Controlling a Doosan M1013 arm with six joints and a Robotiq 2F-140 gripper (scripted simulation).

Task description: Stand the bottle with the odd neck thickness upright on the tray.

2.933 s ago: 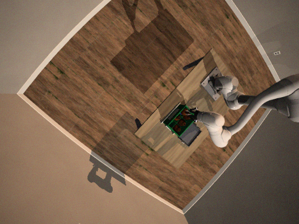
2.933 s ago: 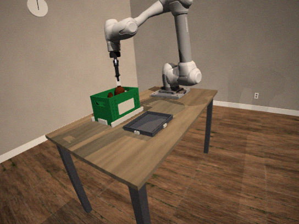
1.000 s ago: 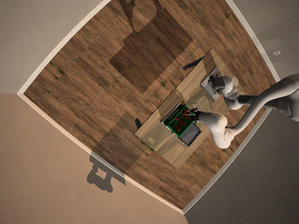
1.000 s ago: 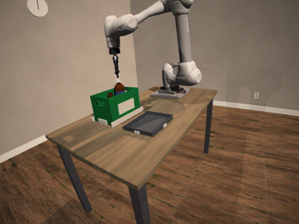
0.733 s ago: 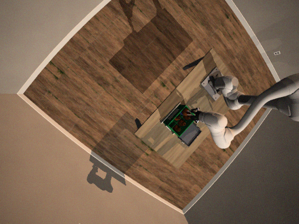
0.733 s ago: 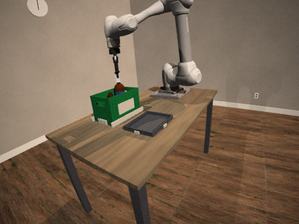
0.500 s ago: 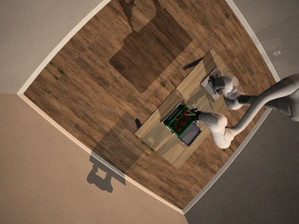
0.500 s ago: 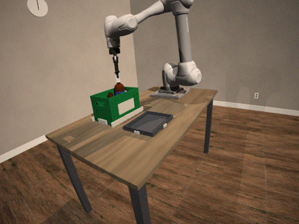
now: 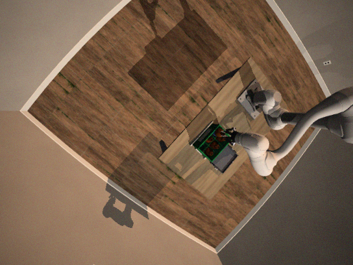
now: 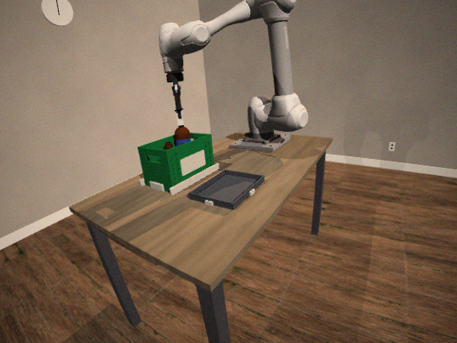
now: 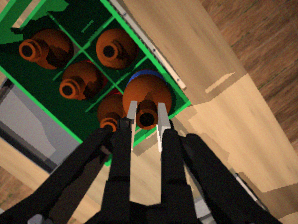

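No text, brand or number is legible; the pale label (image 10: 192, 162) on the green crate (image 10: 157, 168) shows no readable marking.

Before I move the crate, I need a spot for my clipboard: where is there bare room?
Bare patches: the table between tray and its near corner, and beyond the tray toward the arm's base. Crowded: crate, with bottles and gripper.
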